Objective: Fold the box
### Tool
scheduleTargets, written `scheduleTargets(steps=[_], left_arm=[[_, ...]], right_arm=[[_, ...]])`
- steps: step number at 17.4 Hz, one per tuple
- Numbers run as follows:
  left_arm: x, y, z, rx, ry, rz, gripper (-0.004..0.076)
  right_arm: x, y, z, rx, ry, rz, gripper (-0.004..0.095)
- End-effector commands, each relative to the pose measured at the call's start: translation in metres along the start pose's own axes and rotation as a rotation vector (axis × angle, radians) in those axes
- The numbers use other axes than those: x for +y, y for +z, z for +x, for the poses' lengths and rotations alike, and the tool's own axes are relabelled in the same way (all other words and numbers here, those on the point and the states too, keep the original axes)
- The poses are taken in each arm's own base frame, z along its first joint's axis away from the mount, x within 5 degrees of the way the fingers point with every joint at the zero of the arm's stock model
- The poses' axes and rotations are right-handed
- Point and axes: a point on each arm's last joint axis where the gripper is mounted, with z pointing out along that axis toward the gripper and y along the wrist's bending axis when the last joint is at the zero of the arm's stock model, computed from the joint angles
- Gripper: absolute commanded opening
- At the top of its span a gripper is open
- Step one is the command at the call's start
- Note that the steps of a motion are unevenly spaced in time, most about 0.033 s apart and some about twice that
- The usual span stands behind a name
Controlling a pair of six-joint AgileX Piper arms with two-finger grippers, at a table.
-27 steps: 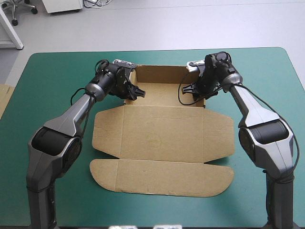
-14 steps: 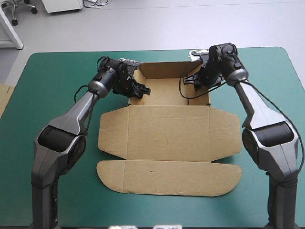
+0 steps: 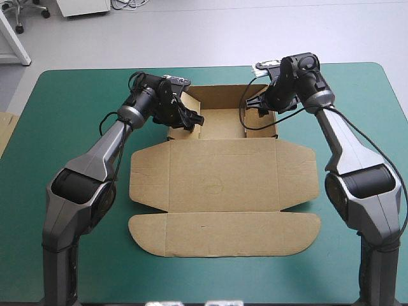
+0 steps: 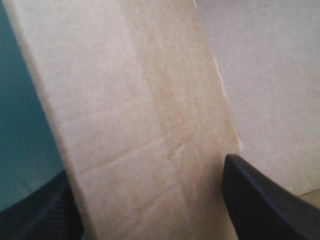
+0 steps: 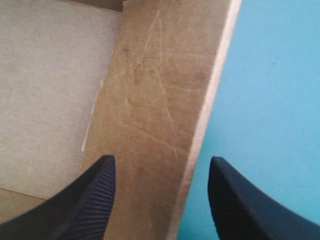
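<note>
The brown box (image 3: 223, 175) lies mid-table. Its far part is a shallow tray with walls raised; the lid and front flap lie flat toward the near edge. My left gripper (image 3: 192, 119) is over the tray's left wall (image 3: 171, 131). In the left wrist view that wall (image 4: 140, 115) stands between its fingers, and the gripper (image 4: 147, 167) is open astride it. My right gripper (image 3: 258, 108) is over the middle of the right wall (image 3: 275, 127). In its own view the gripper (image 5: 162, 158) is open, with the wall (image 5: 160, 90) between the fingers and a teal-green gap on the outer side.
An edge of more brown board (image 3: 5, 131) shows at the table's left edge. Teal-green cover (image 3: 76, 102) lies bare to the left and right of the box and along the near edge.
Both grippers have risen and spread a little wider. The side walls now lean more inward, and the box has shifted slightly.
</note>
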Motion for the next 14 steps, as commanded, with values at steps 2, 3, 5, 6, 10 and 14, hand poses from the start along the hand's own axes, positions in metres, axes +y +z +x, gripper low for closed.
scheduleTargets(steps=[2,3,5,6,10,14], left_arm=[[-0.004,-0.063,-0.011,-0.165,0.021,-0.007,0.0514],[-0.003,-0.067,-0.011,-0.175,0.024,-0.015,0.0514],[-0.003,-0.077,-0.011,-0.200,0.030,-0.018,0.0514],[-0.003,-0.082,-0.012,-0.213,0.033,-0.019,0.0514],[-0.004,-0.114,-0.010,-0.286,0.058,-0.027,0.0514],[-0.006,-0.175,0.001,-0.394,0.110,-0.027,0.0514]], right_arm=[[-0.004,-0.058,-0.004,-0.122,-0.009,0.024,0.0540],[-0.005,-0.062,-0.004,-0.131,-0.007,0.025,0.0540],[-0.005,-0.071,-0.004,-0.148,-0.009,0.029,0.0540],[-0.005,-0.075,-0.003,-0.155,-0.010,0.030,0.0540],[-0.004,-0.107,0.000,-0.219,-0.011,0.024,0.0539],[0.004,-0.160,0.013,-0.316,-0.028,-0.032,0.0538]])
